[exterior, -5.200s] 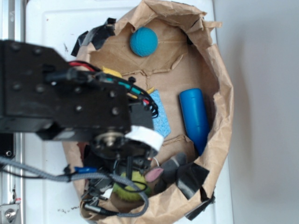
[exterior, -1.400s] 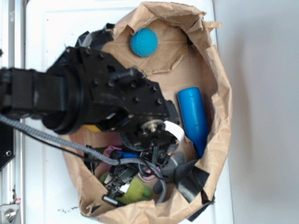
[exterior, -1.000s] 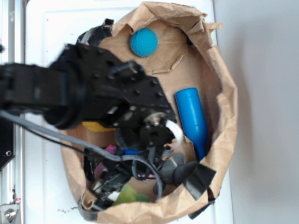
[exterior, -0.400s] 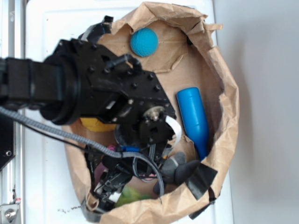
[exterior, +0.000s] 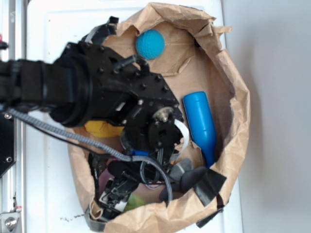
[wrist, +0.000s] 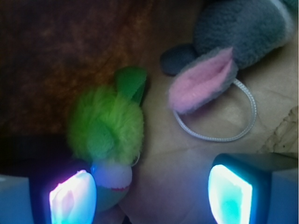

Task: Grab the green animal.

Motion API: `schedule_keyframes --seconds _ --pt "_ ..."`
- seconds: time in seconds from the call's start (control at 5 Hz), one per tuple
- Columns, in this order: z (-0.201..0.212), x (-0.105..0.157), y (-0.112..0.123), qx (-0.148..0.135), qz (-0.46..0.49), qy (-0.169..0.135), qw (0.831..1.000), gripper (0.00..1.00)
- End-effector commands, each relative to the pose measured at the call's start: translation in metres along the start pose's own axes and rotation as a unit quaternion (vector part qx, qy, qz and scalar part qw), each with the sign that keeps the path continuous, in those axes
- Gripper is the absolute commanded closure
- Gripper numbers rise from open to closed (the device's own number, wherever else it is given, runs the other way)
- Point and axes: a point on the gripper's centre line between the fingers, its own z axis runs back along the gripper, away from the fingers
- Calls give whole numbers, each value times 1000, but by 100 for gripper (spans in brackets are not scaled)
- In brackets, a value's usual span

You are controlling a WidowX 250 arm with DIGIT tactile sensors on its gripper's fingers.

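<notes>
Showing up as a small lime-green fuzzy plush, the green animal (wrist: 106, 128) is lying on brown paper in the wrist view, rounded body, a smooth darker-green flap sticking up at its top, a pale patch at the lower end. Sitting just beside the left finger pad (wrist: 72, 199), lower end running down next to it, between the pads. Lying near the grey plush (wrist: 240, 29) with the pink ear (wrist: 201, 81) and a thin white loop (wrist: 219, 126), apart from both.

Peeking out as a green sliver (exterior: 135, 201) in the exterior view, at the near end of the crumpled paper bag (exterior: 235, 104), mostly hidden behind cabling and gripper hardware.

Reaching down into the bag from the left side of the frame, black arm (exterior: 92, 94) angled toward the bag's near end, wrist covering the middle. Holding the gripper (wrist: 152, 196) wide open, both pads lit at the bottom of the wrist view, mostly bare paper between them, nothing grasped.

Sitting elsewhere in the bag: teal ball (exterior: 149, 44) at the far end, blue cylinder (exterior: 200, 124) along the right wall, yellow cloth (exterior: 102, 129) under the arm.
</notes>
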Motion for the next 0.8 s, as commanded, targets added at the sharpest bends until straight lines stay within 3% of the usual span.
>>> schedule_keyframes --seconds 0.0,0.4,0.6 --pt "-46 9 -30 55 -44 28 997 0" --pt "-42 5 -28 96 -55 26 993 0" --pt "-27 2 -25 105 -48 7 993 33"
